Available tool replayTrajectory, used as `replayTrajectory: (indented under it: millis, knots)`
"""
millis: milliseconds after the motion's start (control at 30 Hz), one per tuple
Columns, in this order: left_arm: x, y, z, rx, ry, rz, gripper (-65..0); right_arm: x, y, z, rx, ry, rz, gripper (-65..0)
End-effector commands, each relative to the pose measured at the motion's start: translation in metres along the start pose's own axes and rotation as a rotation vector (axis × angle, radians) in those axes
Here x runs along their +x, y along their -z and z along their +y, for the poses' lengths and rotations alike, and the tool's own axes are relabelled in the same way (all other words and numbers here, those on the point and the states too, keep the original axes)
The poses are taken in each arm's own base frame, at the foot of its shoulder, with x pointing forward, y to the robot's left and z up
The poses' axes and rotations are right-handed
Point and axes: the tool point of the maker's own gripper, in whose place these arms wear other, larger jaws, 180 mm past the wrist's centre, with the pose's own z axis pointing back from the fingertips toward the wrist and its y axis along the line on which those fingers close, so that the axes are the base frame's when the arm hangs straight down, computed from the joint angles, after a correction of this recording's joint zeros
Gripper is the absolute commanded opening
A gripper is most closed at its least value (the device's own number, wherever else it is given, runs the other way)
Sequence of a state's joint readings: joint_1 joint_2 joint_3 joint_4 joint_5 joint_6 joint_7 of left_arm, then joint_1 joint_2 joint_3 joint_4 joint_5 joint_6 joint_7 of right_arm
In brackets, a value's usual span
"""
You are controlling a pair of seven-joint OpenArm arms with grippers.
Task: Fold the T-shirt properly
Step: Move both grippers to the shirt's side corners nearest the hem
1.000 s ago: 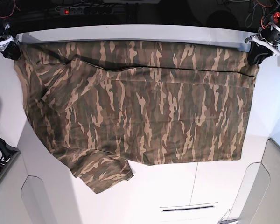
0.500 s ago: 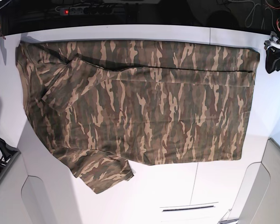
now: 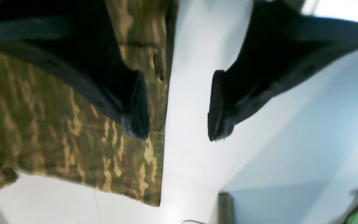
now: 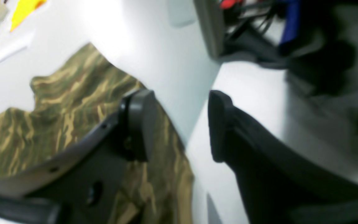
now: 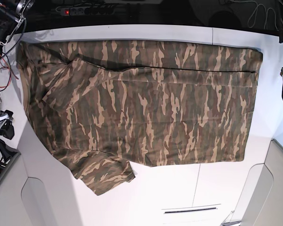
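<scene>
The camouflage T-shirt [image 5: 141, 108] lies spread flat on the white bench [image 5: 179, 188], and it covers most of the far half of it. Its far part is folded over, so a long fold edge runs across the cloth near the back. One short sleeve [image 5: 104, 174] points toward the near edge of the bench. The left gripper [image 3: 179, 105] hangs beside the edge of the shirt, over bare bench, and its fingers [image 3: 135, 105] are apart with nothing between them. The right gripper [image 4: 180, 127] is at the other end, also off the cloth; its fingers [image 4: 141, 124] are apart and empty too. A power strip [image 5: 85, 9] lies behind the bench.
</scene>
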State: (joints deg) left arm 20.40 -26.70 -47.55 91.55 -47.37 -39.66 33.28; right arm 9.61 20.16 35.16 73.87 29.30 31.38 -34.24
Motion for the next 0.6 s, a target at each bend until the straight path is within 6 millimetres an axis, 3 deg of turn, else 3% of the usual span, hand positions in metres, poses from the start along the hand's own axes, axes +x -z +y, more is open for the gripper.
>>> replayTrajectory:
  millis: [0, 200, 567]
  knots:
    - [0.019, 0.005, -0.005, -0.026, 0.045, -0.036, -30.7, 0.025, 0.004, -0.002, -0.001, -0.018, -0.063, -37.4]
    - [0.024, 0.048, -0.018, -0.058, 0.097, 0.013, -25.2, 0.017, 0.037, -0.002, 0.003, 0.023, -0.020, -37.4]
    - [0.025, 0.130, 0.002, -0.045, -0.016, 0.079, -25.2, 0.022, 0.064, -0.022, -0.024, 0.086, 0.015, -37.4]
